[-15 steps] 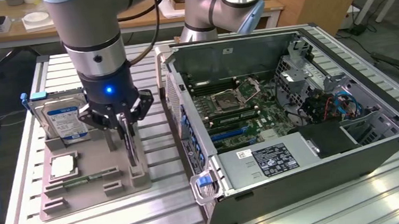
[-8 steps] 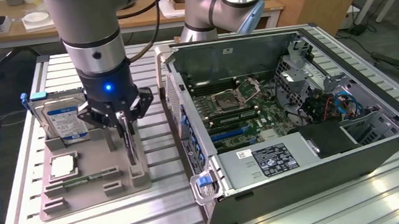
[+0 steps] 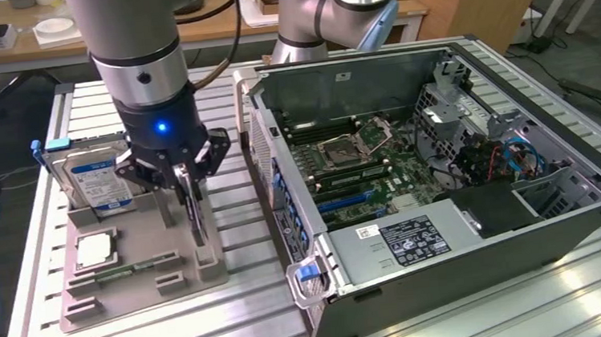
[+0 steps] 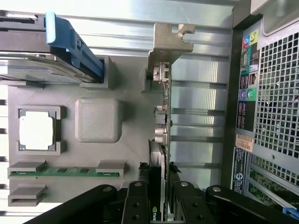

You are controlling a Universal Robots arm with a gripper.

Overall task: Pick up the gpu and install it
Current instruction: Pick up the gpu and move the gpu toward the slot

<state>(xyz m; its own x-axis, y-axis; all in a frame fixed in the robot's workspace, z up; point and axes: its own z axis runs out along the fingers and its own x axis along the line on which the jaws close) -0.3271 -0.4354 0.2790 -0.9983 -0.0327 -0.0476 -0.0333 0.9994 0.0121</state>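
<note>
Table: slotted aluminium top (image 3: 568, 300) bearing a grey holder and a computer case.
Holder: grey block (image 3: 144, 297) toward the table's edge on the exterior view's left.
Hard drive: blue-labelled (image 3: 92, 177), upright at the holder's far corner.
Processor: square chip (image 3: 94, 249), flat in a pocket.
Memory stick: green (image 3: 126, 271), in a slot.
gpu: dark card (image 3: 195, 223), on edge along the holder's case-side edge.
gripper: black fingers (image 3: 187, 195) pinching the gpu's two faces.
Case: open-sided (image 3: 418, 288), beside the holder on the exterior view's right, motherboard (image 3: 387, 170) exposed.
</note>
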